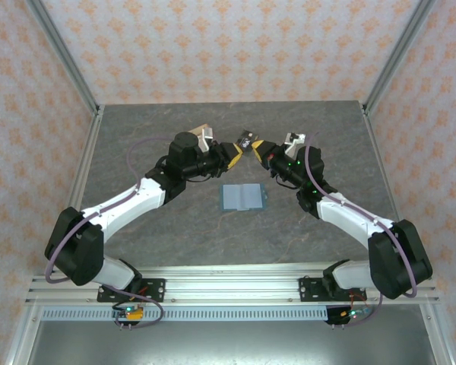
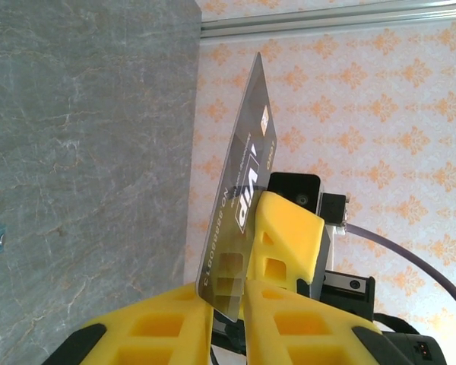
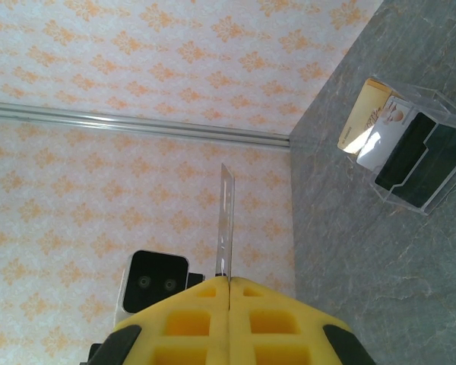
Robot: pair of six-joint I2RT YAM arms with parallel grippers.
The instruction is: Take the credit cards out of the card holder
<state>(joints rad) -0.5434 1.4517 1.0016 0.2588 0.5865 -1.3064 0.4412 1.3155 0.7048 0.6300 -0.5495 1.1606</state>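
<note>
Top external view, left to right.
- Table (image 1: 114, 129): grey marbled top.
- Clear stand (image 1: 203, 133): at the far side, just behind the left wrist, something tan inside.
- Left pincer (image 1: 238, 150): yellow fingers pointing right, closing on one end of a dark credit card (image 1: 248, 140).
- Credit card: bridged between the two pincers, beyond the card holder.
- Card holder (image 1: 242, 197): blue-grey, lying open and flat on the table, nearer the arm bases than the held card, apart from both pincers; contents too small to tell.
- Right pincer (image 1: 257, 150): yellow fingers pointing left, clamped on the card's other end, tips just beside the left tips.

Left wrist view.
- Table (image 2: 83, 152): along the left side.
- Left pincer (image 2: 228, 289): narrow, lower edge of the credit card (image 2: 247, 152) set between its fingers.
- Credit card: reflective grey face, printed number and large lettering, standing tilted.
- One yellow finger (image 2: 285, 236) of the right pincer against the card's right face.

Right wrist view.
- Right pincer (image 3: 229, 280): fingers pressed together on the credit card (image 3: 226, 220), seen edge-on as a thin strip.
- Table (image 3: 349, 251): at right.
- Clear stand (image 3: 441, 99): on the table, holding a tan card (image 3: 365, 114) and a white card (image 3: 384, 137).
</note>
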